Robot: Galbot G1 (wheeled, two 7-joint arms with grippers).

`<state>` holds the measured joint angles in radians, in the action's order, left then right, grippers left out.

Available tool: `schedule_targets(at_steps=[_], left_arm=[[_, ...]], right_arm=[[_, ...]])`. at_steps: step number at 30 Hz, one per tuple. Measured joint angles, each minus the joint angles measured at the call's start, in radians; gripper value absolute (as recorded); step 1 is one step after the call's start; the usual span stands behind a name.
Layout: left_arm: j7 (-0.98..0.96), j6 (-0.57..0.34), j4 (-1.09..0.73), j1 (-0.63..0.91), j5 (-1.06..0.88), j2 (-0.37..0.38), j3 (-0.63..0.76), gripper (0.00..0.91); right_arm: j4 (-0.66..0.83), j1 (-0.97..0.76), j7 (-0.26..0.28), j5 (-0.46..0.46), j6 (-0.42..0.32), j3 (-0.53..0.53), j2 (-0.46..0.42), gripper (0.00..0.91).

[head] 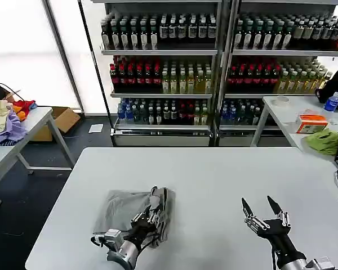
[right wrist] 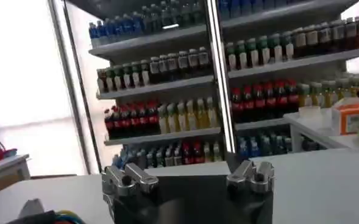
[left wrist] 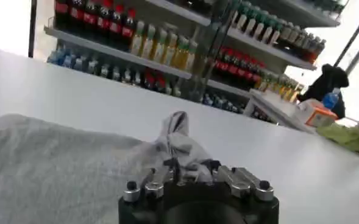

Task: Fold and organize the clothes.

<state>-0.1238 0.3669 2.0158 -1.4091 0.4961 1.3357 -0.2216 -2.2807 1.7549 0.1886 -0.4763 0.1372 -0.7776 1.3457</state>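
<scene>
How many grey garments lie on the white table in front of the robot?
1: a folded grey shirt at the white table's near left, its edge pinched by the left gripper. More could be folded inside.

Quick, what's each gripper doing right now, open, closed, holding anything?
Left gripper: closed on a bunched fold of the light grey cotton shirt.
Right gripper: open, empty, above the white table.
</scene>
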Motion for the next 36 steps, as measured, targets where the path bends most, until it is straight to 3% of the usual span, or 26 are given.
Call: schedule_targets(at_steps=[11, 21, 27, 36], left_arm=[[0.0, 0.003, 0.08, -0.034, 0.004, -0.006, -0.033, 0.907], [0.009, 0.047, 0.211, -0.075, 0.106, -0.059, -0.272, 0.907], [0.015, 0.086, 0.156, -0.075, 0.073, -0.081, -0.386, 0.907], [0.008, 0.12, 0.034, -0.075, 0.016, -0.063, -0.403, 0.907]], right_arm=[[0.006, -0.013, -0.001, -0.006, 0.003, 0.015, 0.002, 0.907], [0.002, -0.008, -0.002, -0.007, 0.003, 0.022, -0.003, 0.907], [0.004, -0.01, -0.002, -0.002, 0.007, 0.033, -0.004, 0.907], [0.007, -0.006, -0.002, 0.002, 0.013, 0.023, -0.012, 0.907]])
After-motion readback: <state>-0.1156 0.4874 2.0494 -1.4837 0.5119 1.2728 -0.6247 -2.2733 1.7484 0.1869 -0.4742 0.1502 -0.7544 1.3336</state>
